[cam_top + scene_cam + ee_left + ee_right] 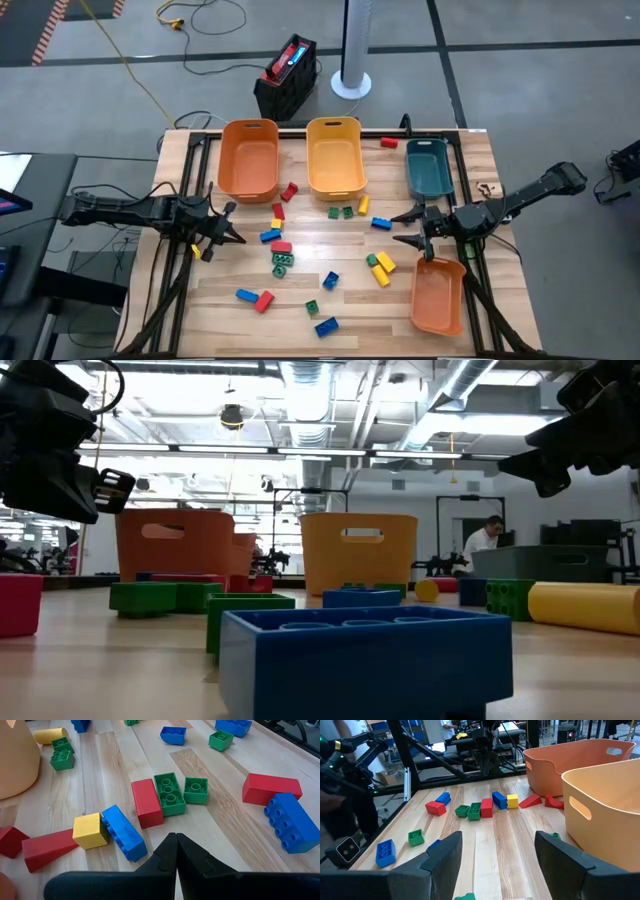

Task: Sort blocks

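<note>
Table: blocks scattered, unsorted.

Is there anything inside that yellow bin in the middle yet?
From above, the yellow bin shows only its bare floor, no blocks. In the right wrist view, its near wall hides most of the inside, so that view settles nothing.

Bright, even overhead ceiling light

- Tabletop: pale wooden planks, smooth with a visible grain.
- Blocks: smooth, slightly glossy moulded plastic.
- Orange bin and yellow bin: matt plastic.
- Left gripper: matt black.
</note>
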Available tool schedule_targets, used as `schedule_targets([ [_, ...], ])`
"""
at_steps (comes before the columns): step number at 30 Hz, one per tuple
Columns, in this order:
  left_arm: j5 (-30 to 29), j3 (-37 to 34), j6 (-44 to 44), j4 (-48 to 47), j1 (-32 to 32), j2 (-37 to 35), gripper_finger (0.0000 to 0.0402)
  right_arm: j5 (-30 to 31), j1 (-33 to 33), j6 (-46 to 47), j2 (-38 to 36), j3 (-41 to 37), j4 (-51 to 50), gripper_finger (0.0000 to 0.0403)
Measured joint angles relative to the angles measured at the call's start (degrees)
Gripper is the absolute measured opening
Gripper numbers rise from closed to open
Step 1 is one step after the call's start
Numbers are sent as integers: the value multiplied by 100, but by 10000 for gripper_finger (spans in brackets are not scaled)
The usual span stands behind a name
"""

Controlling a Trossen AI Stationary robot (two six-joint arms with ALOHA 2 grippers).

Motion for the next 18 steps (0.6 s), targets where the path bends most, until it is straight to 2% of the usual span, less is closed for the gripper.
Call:
schedule_targets([
  [15,1,-1,2,-1,-2,0,0,0,-2,0,-1,0,-1,262],
  [18,-1,1,216,1,0,1,0,0,0,0,0,0,-1,262],
])
